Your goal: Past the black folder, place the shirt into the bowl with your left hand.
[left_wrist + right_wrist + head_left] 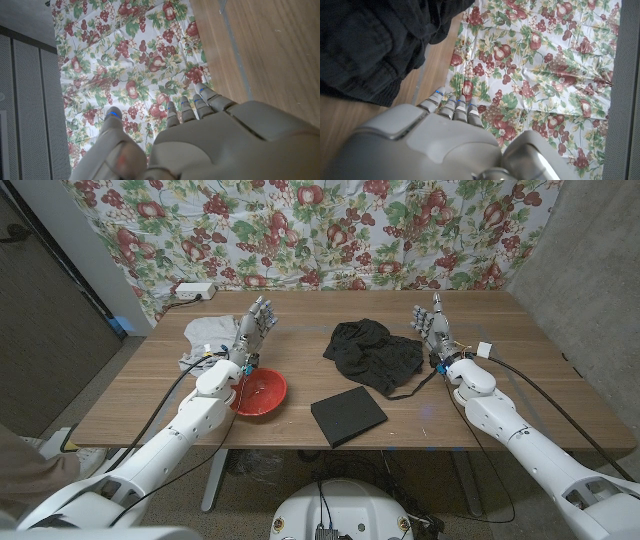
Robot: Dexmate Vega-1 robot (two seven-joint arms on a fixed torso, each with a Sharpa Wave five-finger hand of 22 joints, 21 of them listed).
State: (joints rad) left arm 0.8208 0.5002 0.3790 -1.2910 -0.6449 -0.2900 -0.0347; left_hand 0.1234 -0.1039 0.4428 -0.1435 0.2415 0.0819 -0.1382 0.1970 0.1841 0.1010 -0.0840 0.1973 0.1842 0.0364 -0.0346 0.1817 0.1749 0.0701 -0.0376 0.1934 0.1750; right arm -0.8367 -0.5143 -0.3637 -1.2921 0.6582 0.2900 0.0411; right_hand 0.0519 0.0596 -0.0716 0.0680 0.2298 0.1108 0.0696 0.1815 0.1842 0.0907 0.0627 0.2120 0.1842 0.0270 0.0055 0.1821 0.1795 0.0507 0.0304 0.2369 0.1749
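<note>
A crumpled black shirt [372, 352] lies mid-table, just beyond the flat black folder [347, 415]. The red bowl [262, 391] stands left of the folder, near the front edge. My left hand [252, 330] is raised behind the bowl with fingers apart and pointing forward, holding nothing; its palm shows in the left wrist view [200, 142]. My right hand [432, 328] stands at the shirt's right edge, fingers forward and apart, empty. In the right wrist view the black shirt [370, 40] lies close beside that hand [435, 140].
A grey-white cloth [208, 335] lies on the table just left of my left hand. A white power strip [190, 290] sits at the back left corner. A small white object [484, 349] with cables is near my right wrist. A floral curtain [320, 230] hangs behind the table.
</note>
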